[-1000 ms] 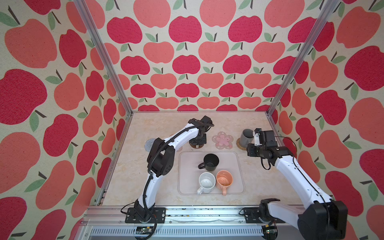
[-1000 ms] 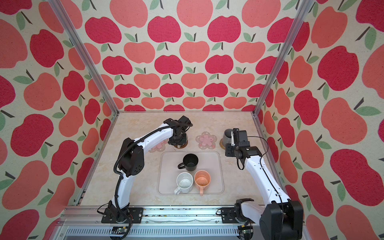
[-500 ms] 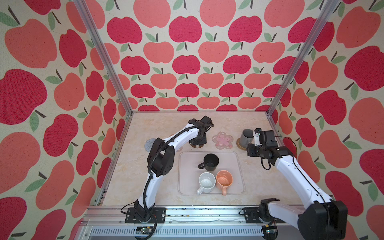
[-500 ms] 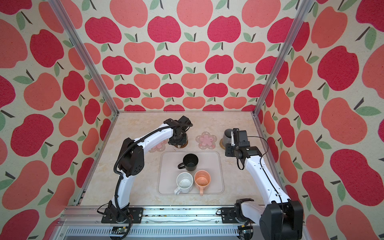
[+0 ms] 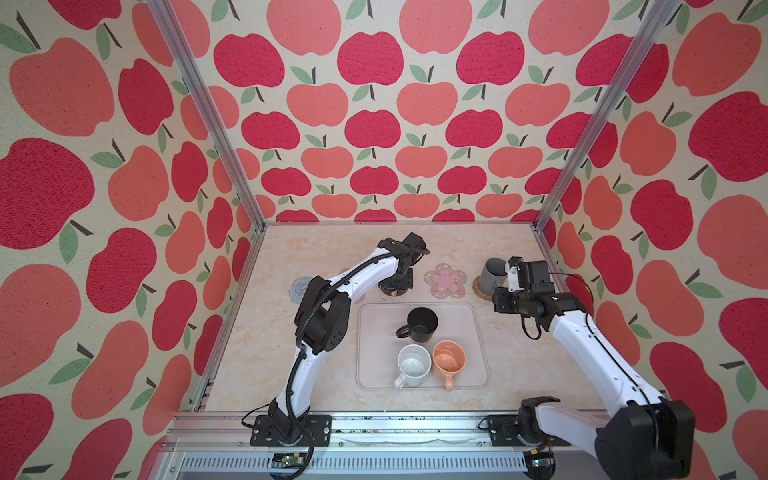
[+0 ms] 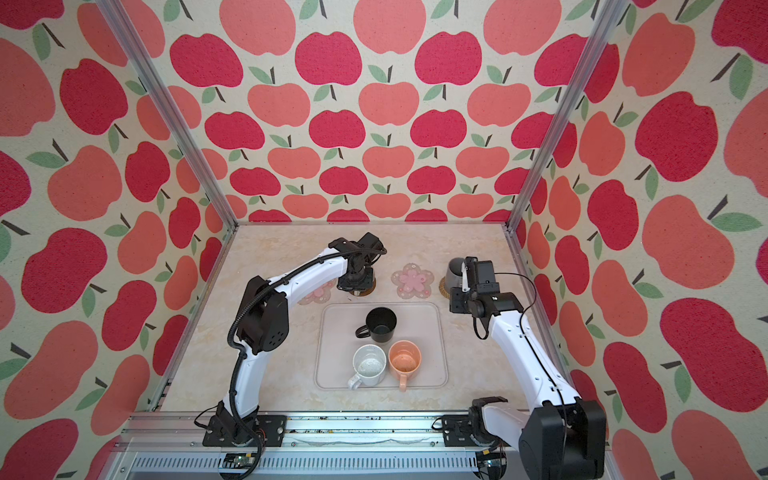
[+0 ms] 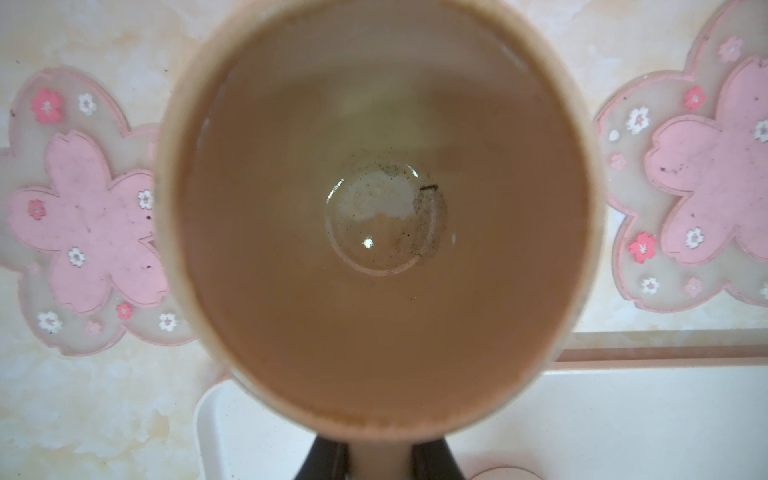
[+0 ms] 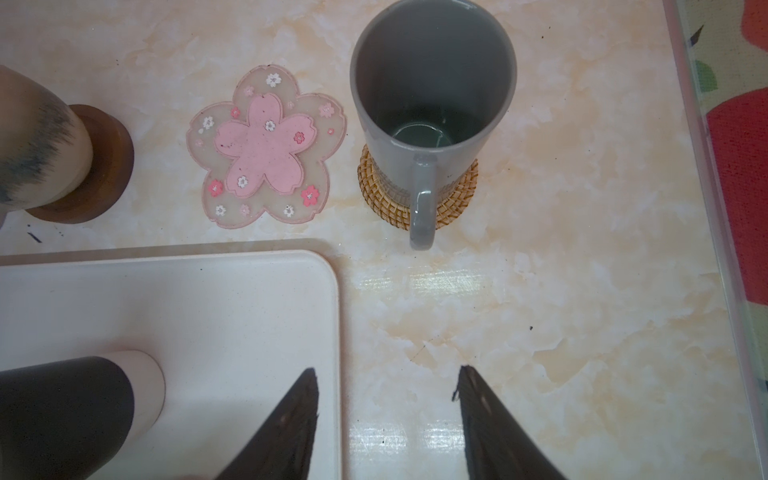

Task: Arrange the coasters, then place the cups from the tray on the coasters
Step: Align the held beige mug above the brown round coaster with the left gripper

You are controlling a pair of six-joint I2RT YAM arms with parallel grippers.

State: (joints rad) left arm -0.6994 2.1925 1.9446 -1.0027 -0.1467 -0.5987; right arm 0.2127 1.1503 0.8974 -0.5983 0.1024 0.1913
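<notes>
Placing step in hand. Grey crocheted coaster (image 5: 300,289) and first pink coaster (image 7: 87,216) are noted vacant. Cream cup (image 7: 374,208) is seated on wooden coaster (image 8: 112,174), with left gripper (image 7: 376,461) shut on it (handle hidden, presumably gripped there). Release and a straight lift are called for, as the tray (image 5: 473,353) rim lies just beside. Second pink coaster (image 8: 266,147) is vacant. Grey cup (image 8: 432,83) is set on rattan coaster (image 8: 378,195). Right gripper (image 8: 386,374) is held open and empty over the tray corner.

Both top views high at the front, looking down on the whole bench (image 5: 415,245), left wrist camera close over the cream cup (image 7: 374,208) at the left tool (image 7: 380,455), right wrist camera higher behind the right tool (image 8: 384,374), sharing one pink flower coaster (image 8: 266,145).
</notes>
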